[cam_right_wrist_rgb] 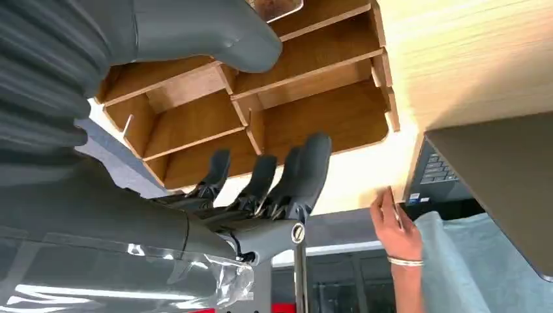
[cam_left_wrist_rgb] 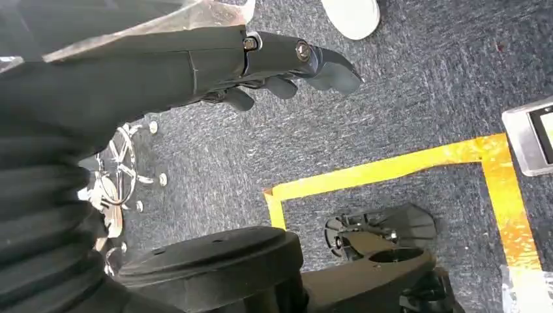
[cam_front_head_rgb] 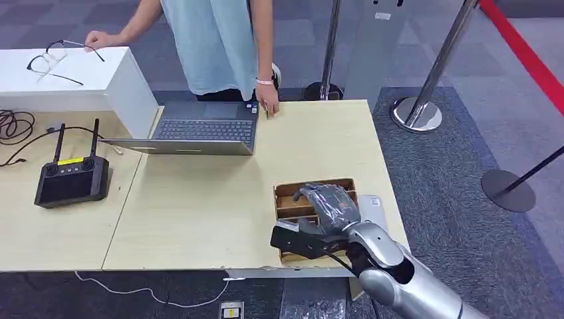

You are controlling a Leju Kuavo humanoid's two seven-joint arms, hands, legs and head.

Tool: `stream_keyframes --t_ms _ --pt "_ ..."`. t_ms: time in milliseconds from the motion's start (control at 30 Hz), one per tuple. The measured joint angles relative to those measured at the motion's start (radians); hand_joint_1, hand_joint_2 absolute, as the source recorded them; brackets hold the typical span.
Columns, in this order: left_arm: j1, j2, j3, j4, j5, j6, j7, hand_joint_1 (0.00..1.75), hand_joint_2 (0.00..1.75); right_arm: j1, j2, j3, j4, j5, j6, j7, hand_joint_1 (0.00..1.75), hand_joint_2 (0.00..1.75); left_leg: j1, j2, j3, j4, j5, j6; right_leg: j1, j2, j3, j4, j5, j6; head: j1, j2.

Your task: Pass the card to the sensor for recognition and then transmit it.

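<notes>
Two robot hands observed. Right hand point(cam_front_head_rgb: 330, 206) hovers palm-down over the wooden compartment box point(cam_front_head_rgb: 287, 193) at the near right of the light wood table point(cam_front_head_rgb: 193, 206); in the right wrist view its fingers point(cam_right_wrist_rgb: 306, 173) are spread apart and extended above the box's open compartments, thumb point(cam_right_wrist_rgb: 215, 32) on the opposite side, nothing between them. Left hand point(cam_left_wrist_rgb: 274, 62) hangs over the grey carpet point(cam_left_wrist_rgb: 404, 78), fingers open and nearly straight, nothing held; a yellow tape line point(cam_left_wrist_rgb: 391, 169) runs on the floor beneath it.

Card: cannot pick it out with certainty. A pale flat item point(cam_front_head_rgb: 372, 206) lies on the table just right of the box, partly hidden by the right hand; whether it is the card or the sensor cannot be told.

Laptop point(cam_front_head_rgb: 199, 129) sits open at the far middle of the table. A person point(cam_front_head_rgb: 213, 46) stands behind it, one hand point(cam_front_head_rgb: 269, 103) resting on the table edge beside the laptop. Black handheld controller point(cam_front_head_rgb: 72, 179) with two antennas lies on the left; eyeglasses point(cam_front_head_rgb: 50, 60) rest on the white box point(cam_front_head_rgb: 100, 80) at far left.
</notes>
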Motion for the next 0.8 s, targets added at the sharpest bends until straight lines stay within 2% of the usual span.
stream_keyframes --t_ms 300,600,800 --pt "0.000 0.000 0.000 0.000 0.000 0.000 0.000 0.00 1.75 0.005 0.000 0.000 0.002 0.000 0.000 0.003 0.94 1.75 0.000 0.000 0.000 0.000 0.000 0.000 0.000 0.000 0.000 0.000 0.000 0.000 0.000 0.000" --pt "0.000 0.000 0.000 0.000 0.001 0.001 0.000 0.00 1.75 0.018 0.000 0.000 0.016 0.000 -0.003 0.006 0.89 1.75 0.000 0.000 0.000 0.000 0.000 0.000 0.000 0.000 0.000 0.000 0.000 0.000 0.000 0.000" --pt "0.000 0.000 0.000 0.000 0.001 0.001 0.000 0.00 1.75 0.025 0.000 0.000 0.032 -0.003 -0.009 0.003 0.94 1.75 0.000 0.000 0.000 0.000 0.000 0.000 0.000 0.000 0.000 0.000 0.000 0.000 0.000 0.000"
